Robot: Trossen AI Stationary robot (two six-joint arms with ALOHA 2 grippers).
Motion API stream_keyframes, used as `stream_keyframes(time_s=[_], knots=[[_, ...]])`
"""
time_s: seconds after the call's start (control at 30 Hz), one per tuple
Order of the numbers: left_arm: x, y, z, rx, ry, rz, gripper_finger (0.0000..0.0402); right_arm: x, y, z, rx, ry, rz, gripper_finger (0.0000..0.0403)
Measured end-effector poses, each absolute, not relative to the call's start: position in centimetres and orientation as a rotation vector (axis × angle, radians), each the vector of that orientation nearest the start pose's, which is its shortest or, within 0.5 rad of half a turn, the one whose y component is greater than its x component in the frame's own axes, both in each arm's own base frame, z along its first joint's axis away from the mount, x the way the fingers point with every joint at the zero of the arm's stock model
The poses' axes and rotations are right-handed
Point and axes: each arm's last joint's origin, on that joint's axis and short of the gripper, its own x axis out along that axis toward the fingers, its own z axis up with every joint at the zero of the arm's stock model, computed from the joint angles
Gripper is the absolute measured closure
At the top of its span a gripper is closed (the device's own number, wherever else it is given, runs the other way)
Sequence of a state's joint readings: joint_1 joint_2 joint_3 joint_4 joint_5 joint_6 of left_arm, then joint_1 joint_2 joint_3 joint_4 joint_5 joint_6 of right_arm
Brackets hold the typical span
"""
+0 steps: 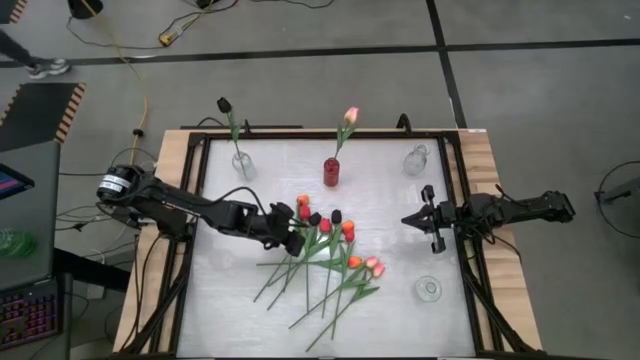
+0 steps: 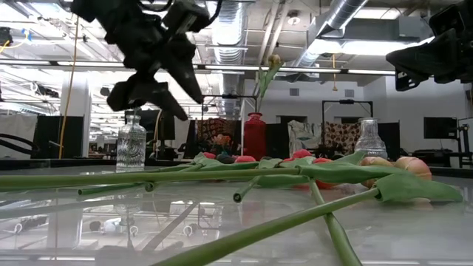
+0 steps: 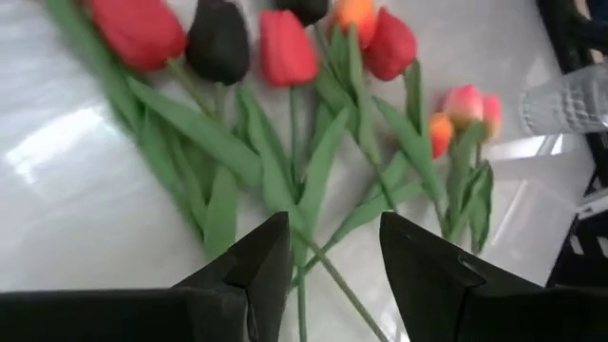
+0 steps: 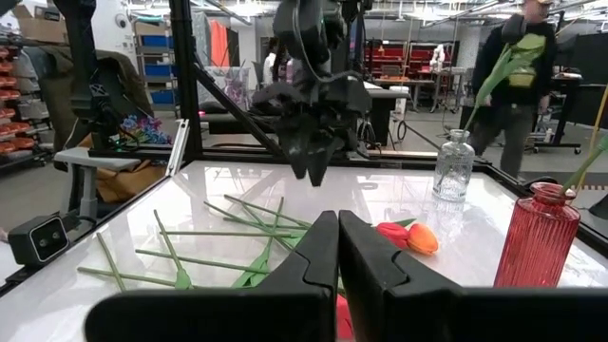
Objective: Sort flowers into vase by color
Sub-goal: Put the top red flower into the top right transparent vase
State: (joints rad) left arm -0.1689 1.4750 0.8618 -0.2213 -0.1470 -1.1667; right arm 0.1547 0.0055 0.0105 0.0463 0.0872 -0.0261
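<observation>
Hovering with its fingers spread, the left gripper (image 1: 293, 240) hangs just over the flowers (image 1: 330, 255) heaped mid-surface, their stems running away beneath and past it. The right gripper (image 1: 412, 219), pressed together and empty, waits well apart, so the left is nearer.

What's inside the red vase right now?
The red vase holds one pink tulip, stem down in its neck. The tinted glass hides whatever else sits lower inside.

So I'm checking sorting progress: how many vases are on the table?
4: a clear vase far left holding a black tulip, a red vase holding a pink one, an empty clear vase far right, another near right.
</observation>
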Motion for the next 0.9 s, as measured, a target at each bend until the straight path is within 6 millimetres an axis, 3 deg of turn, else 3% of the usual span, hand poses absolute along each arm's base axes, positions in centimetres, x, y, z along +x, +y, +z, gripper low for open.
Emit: stream_keyframes(time_s=[0.3, 0.7, 0.9], knots=[[28.6, -4.4, 18.9, -1.016, 0.68, 0.479, 0.0249, 9.6, 1.2, 17.1, -0.02, -0.052, 0.067, 0.0362], [30.9, -5.1, 14.9, -1.081, 0.77, 0.405, 0.0249, 9.6, 1.3, 17.1, -0.02, -0.048, 0.07, 0.0362], [31.0, -4.7, 14.6, -1.076, 0.761, 0.44, 0.0249, 9.6, 1.3, 17.1, -0.02, -0.047, 0.07, 0.0362]])
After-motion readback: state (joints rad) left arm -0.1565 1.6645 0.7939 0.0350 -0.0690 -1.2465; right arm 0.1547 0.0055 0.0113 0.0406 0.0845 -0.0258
